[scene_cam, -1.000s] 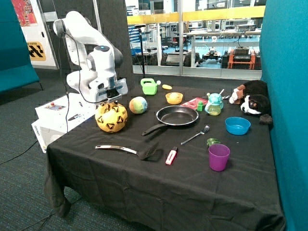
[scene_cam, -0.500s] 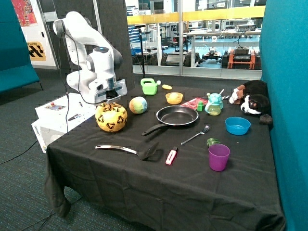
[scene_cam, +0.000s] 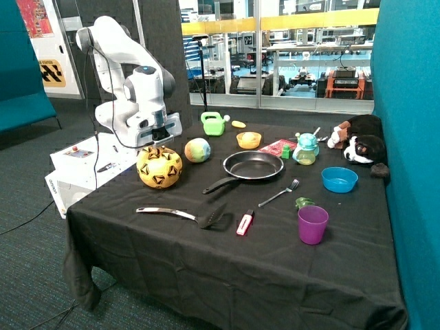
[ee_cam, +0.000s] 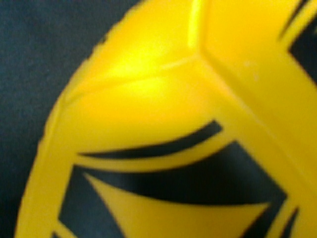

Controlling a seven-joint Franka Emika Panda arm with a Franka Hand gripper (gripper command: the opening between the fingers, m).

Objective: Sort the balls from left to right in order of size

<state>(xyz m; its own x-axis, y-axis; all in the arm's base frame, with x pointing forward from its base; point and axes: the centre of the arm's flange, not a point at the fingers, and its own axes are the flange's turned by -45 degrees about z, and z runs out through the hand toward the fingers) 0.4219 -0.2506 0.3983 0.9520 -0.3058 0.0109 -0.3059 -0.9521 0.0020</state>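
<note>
Outside view showed the gripper point(scene_cam: 159, 141) directly above the yellow ball point(scene_cam: 159, 167), right at its top; whether its fingers stood apart or together could not be told, since the arm's head hid them and the wrist view held nothing but the ball's yellow skin point(ee_cam: 163, 124) with black markings and some dark tablecloth. That ball sat on the desk point(scene_cam: 206, 254) near the edge closest to the robot's base, with the smaller multicoloured ball point(scene_cam: 197, 150) just beside it toward the frying pan point(scene_cam: 252, 166).

Judging from this, the step in hand was a top-down move on the large ball. It looked wide for a two-finger grasp, so a centred approach over its crown mattered: off-centre contact would likely send it rolling toward the smaller ball or off the desk edge.
</note>
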